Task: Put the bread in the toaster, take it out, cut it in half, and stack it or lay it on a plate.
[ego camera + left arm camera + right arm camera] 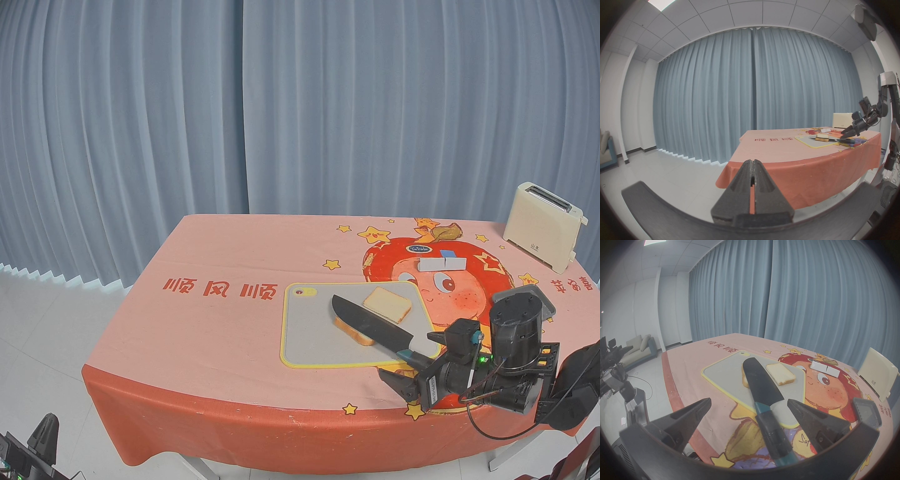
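One table (219, 325) clothed in salmon-orange print; one grey, yellow-rimmed cutting board (306, 337); one cream slot toaster (542, 226); one black-bladed, teal-handled knife (369, 325) across the board; one dark grey plate (867, 412), bare; two pale bread halves (387, 304) on the board, one under the blade. Toasting and cutting look done; plating remains. The right tool (409, 359) gapes around the knife handle, gripping nothing; the left tool (751, 187) is pressed closed, empty.
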